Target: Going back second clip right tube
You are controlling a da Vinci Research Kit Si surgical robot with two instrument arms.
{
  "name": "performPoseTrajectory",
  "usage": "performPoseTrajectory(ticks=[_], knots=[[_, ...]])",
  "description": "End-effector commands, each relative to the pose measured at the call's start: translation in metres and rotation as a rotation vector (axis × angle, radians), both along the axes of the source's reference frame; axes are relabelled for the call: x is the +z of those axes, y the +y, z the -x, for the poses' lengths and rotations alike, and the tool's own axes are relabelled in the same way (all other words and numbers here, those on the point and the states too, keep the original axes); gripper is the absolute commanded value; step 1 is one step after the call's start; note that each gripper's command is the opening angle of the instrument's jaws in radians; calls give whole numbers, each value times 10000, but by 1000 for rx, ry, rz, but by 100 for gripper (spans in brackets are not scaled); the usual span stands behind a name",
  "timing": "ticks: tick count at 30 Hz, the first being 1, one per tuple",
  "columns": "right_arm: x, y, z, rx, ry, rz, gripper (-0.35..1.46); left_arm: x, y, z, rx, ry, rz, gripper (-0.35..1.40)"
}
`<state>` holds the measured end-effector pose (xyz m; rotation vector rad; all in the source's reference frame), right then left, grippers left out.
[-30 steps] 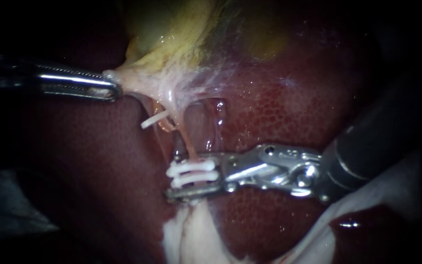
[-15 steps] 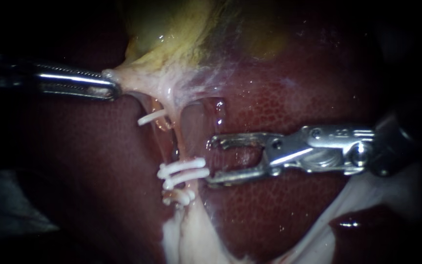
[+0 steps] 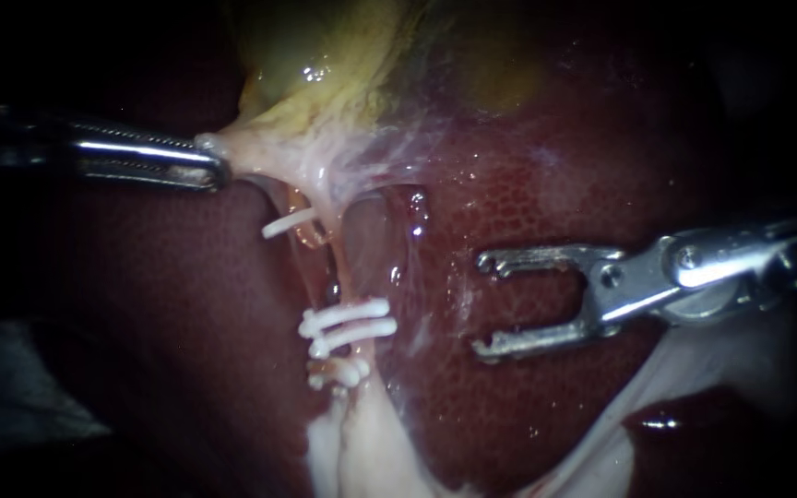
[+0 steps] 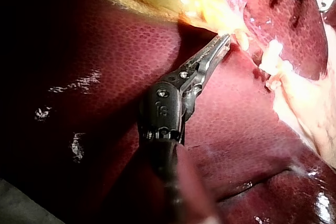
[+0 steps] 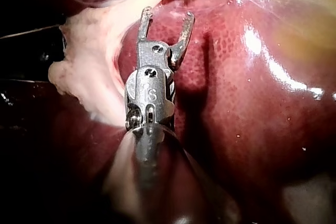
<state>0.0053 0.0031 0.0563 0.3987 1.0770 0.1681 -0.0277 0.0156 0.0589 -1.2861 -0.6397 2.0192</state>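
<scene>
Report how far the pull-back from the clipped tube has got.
Done: white clips sit across the tube. The right instrument, astride them a second ago, now hangs apart from them over the liver, jaws open and empty. In hand: the left instrument holds the gallbladder stretched. Left: the right instrument is not yet out of the endoscope view.

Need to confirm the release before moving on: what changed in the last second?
The right instrument has come off the clips and drawn back rightward, open and empty over the liver. The clips stay on the tube; the left instrument still holds the gallbladder edge.
</scene>
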Motion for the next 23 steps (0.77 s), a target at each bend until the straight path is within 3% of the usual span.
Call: performPoseTrajectory(ticks=[1, 5, 12, 16, 23], knots=[[-1, 2, 2, -4, 2, 7, 50, 3, 0, 2, -2, 2, 2, -35], [-5, 7, 6, -18, 9, 40, 50, 23, -8, 11, -3, 4, 19, -35], [-6, 7, 7, -22, 11, 44, 50, 57, -16, 38, 17, 4, -9, -35], [-6, 7, 8, -24, 12, 43, 50, 58, -16, 45, 19, 2, -9, -35], [-6, 6, 7, -30, 17, 39, 50, 55, -16, 41, 21, 1, -11, -35]])
